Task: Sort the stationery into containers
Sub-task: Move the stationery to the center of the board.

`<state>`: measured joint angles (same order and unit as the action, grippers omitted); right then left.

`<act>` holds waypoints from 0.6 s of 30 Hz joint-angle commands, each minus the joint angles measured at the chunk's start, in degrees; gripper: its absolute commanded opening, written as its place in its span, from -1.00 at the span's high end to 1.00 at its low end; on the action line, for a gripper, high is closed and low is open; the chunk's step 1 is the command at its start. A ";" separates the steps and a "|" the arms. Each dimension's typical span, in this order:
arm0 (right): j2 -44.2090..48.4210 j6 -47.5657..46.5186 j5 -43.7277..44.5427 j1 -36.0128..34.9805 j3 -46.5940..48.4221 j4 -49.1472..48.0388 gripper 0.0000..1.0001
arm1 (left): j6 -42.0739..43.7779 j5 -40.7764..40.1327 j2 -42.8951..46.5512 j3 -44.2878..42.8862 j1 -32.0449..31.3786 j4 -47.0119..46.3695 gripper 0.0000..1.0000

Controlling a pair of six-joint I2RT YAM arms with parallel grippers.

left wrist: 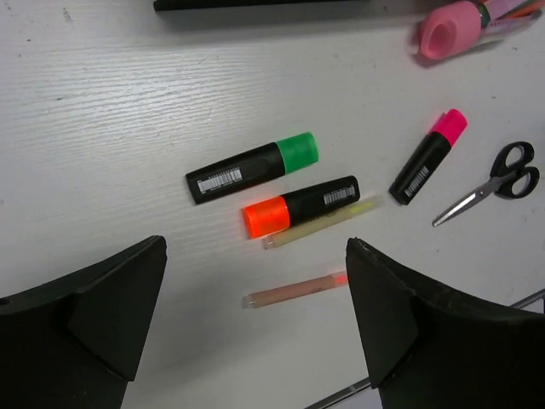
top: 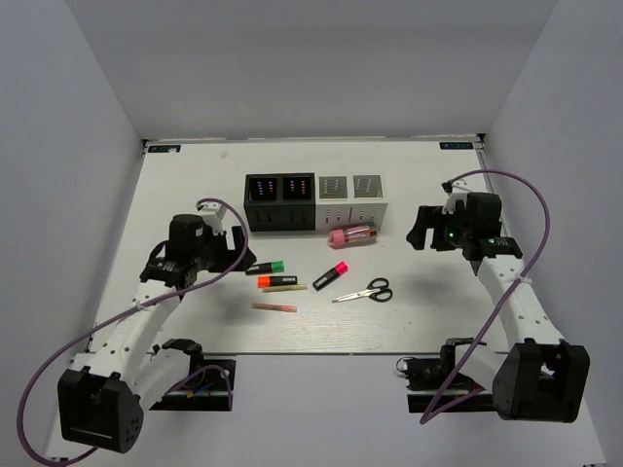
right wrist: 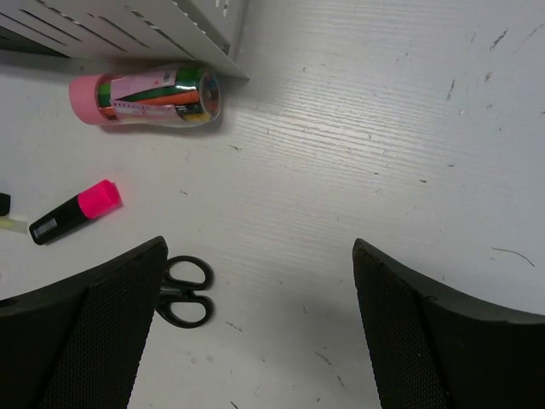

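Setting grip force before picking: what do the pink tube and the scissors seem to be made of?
The pink tube is probably clear glossy plastic with an opaque pink cap; coloured contents show through its wall. On the scissors, the handle loops look like smooth black plastic, the blades like bare metal, grey and shiny. Both are likely hard and slippery.

**Top external:** fixed, high above and behind the arm bases, facing down and forward. Takes in the whole tabletop point(top: 195, 195); scissors point(top: 365, 291) small, near mid-frame.

**Left wrist:** close over the tabletop, left of the scissors, tilted down. Left claw point(left wrist: 255, 243) fills the bottom corners; scissors at the right edge.

**Right wrist:** close, right of the scissors, tilted down. Right claw point(right wrist: 260, 245) along the bottom; scissors lower left.

**Shared by all three:** scissors, pink-ended highlighter point(top: 331, 275), pink tube point(top: 352, 235).
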<state>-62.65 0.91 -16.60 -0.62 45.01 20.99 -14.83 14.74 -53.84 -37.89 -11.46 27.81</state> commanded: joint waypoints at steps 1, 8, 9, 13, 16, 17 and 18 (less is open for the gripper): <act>2.18 0.06 0.17 0.01 0.69 -0.69 -0.81 | 0.85 4.15 -0.03 -1.75 -0.75 -1.79 -0.90; 3.06 -4.23 -3.26 -0.08 0.51 1.06 -0.81 | 1.82 8.72 -2.05 -1.84 -2.42 -2.68 0.08; 3.15 -5.12 -5.00 -0.08 0.43 1.41 -0.76 | 1.91 8.55 -2.31 -2.01 -2.68 -2.76 0.56; 4.29 -10.31 -9.31 -0.17 -1.16 2.64 1.00 | 2.61 7.50 -5.30 -4.29 -7.15 -1.28 1.00; 4.82 -12.15 -12.40 -0.17 -0.63 4.74 0.38 | 5.15 6.01 -8.90 -8.60 -12.76 2.15 0.55; 5.08 -12.24 -12.84 0.01 0.41 5.63 -0.46 | 5.68 5.22 -9.78 -9.56 -14.36 2.94 0.11; 5.08 -12.24 -13.19 0.01 0.51 5.55 -0.81 | 7.26 0.60 -12.49 -12.88 -16.20 3.47 -0.31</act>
<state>-58.85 -8.45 -25.56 -0.62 44.18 24.67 -10.70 19.77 -63.59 -44.64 -23.29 29.12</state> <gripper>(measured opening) 0.759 0.530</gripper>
